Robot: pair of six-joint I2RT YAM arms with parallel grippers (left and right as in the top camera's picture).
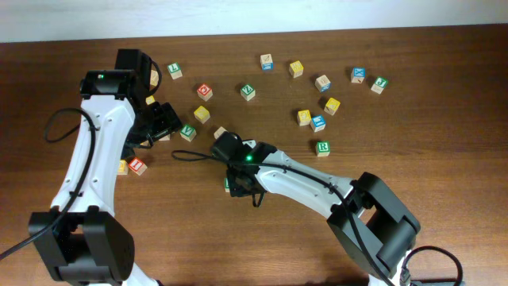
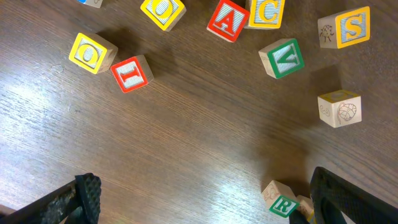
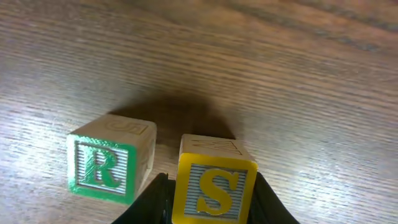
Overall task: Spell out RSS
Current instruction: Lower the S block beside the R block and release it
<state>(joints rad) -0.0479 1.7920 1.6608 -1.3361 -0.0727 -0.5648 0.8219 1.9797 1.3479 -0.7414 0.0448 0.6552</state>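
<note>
Right hand [image 3: 208, 208] first: clamps narrowly on a yellow-faced S cube [image 3: 214, 180], one finger against each side, letter facing the wrist camera. Holds it just beside the green-bordered R cube [image 3: 109, 165], to the right of the R in that view, upright and about level with it; cannot tell whether touching it, or whether resting on the tabletop [image 3: 298, 74]. Seen from overhead, sits near the middle of the tabletop, apart from the cubes scattered toward the far edge. Left hand [image 2: 205, 193]: spread fully wide, grips nothing, hovers over bare wood. Looks down on the second S cube [image 2: 345, 28], loose at the upper right of its view, near a green V cube [image 2: 283, 59], with a red A cube [image 2: 227, 18], a red I cube [image 2: 132, 73] and a plain-faced cube [image 2: 339, 109] around.
</note>
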